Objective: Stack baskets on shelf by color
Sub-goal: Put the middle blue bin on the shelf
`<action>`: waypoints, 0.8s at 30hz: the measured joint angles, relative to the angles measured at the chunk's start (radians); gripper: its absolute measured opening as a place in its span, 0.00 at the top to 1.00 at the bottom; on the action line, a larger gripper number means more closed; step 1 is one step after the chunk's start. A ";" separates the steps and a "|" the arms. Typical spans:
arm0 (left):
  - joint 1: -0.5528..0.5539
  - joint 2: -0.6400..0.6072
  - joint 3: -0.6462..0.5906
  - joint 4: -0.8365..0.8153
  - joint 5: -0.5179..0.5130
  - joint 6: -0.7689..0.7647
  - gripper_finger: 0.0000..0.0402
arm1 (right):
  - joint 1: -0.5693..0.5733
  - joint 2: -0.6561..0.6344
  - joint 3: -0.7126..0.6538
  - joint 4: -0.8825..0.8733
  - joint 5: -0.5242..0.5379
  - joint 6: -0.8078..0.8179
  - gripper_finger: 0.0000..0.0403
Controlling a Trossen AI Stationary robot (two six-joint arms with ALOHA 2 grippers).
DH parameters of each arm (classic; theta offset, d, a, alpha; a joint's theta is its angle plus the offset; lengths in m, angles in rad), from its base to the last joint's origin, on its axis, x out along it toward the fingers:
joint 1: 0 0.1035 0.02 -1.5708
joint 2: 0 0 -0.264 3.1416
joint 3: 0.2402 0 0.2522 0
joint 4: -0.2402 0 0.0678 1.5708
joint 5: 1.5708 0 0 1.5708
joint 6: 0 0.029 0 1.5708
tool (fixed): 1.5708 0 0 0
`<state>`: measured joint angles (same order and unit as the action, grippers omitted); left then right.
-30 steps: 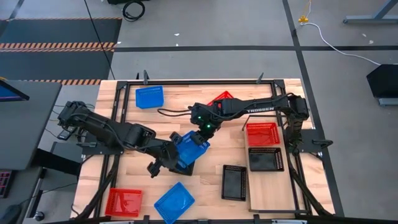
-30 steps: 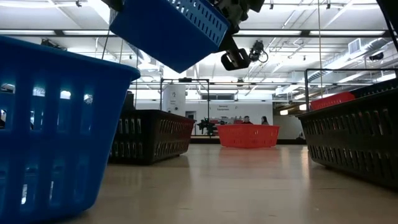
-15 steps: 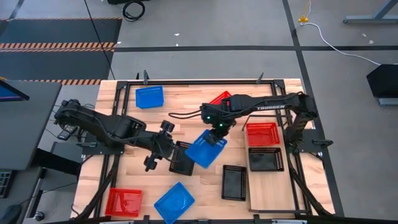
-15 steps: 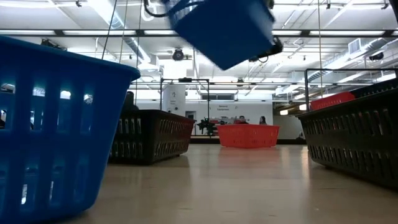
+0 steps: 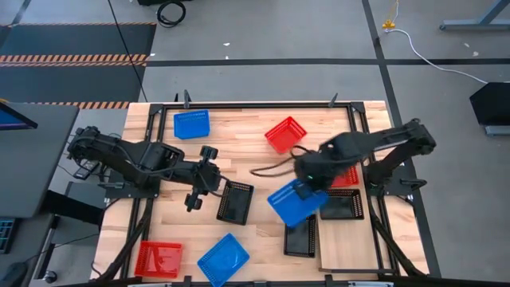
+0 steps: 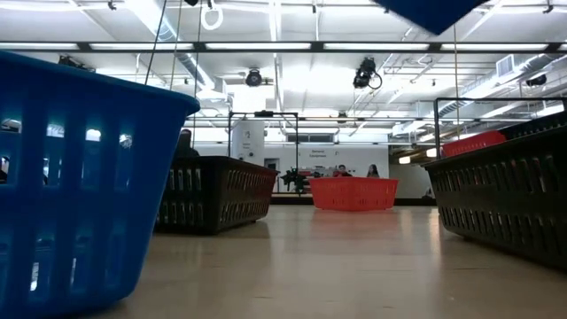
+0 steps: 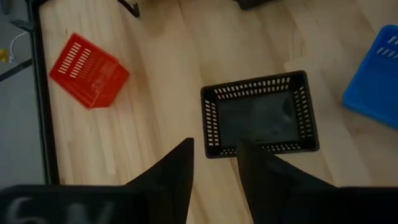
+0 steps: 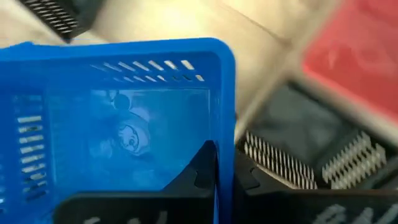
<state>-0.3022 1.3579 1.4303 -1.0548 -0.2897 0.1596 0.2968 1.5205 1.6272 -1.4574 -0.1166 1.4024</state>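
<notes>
Near edge: a red basket point(image 5: 158, 257) and a blue basket point(image 5: 223, 257) are seen on the tabletop point(image 5: 263, 247).
Right gripper point(image 5: 313, 185): clamped on the rim of a carried blue basket point(image 5: 296, 202), held above a black basket beside the shelf point(image 5: 344, 247).
Left gripper point(image 5: 197, 194): fingers parted, beside a black basket point(image 5: 234, 201).
Far side: a red basket point(image 5: 284, 133) and a blue basket point(image 5: 191, 123) are seen.

Blue basket point(image 5: 295, 203): glossy perforated plastic. Tabletop point(image 5: 255, 167): pale planked wood, matt. Frame: black metal.
</notes>
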 joint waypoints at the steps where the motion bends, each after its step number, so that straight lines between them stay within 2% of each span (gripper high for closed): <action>1: 0.005 0.000 0.000 0.008 0.000 0.000 0.69 | 0.029 -0.011 0.000 -0.019 0.008 0.074 0.98; 7: 0.027 0.000 0.000 0.070 0.000 0.000 0.71 | 0.236 -0.025 0.000 -0.116 0.041 0.523 0.98; 12: 0.027 0.000 0.000 0.098 0.001 0.001 0.71 | 0.393 -0.017 -0.045 -0.105 -0.015 0.781 0.98; 16: 0.027 0.001 0.000 0.124 0.001 0.000 0.71 | 0.463 -0.017 -0.094 -0.097 -0.139 0.835 0.98; 24: 0.026 0.001 0.000 0.121 0.002 -0.047 0.71 | 0.513 -0.017 -0.158 -0.069 -0.182 0.859 0.97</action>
<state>-0.2760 1.3586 1.4303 -0.9333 -0.2878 0.1122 0.8101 1.5040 1.4695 -1.5259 -0.2989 2.2616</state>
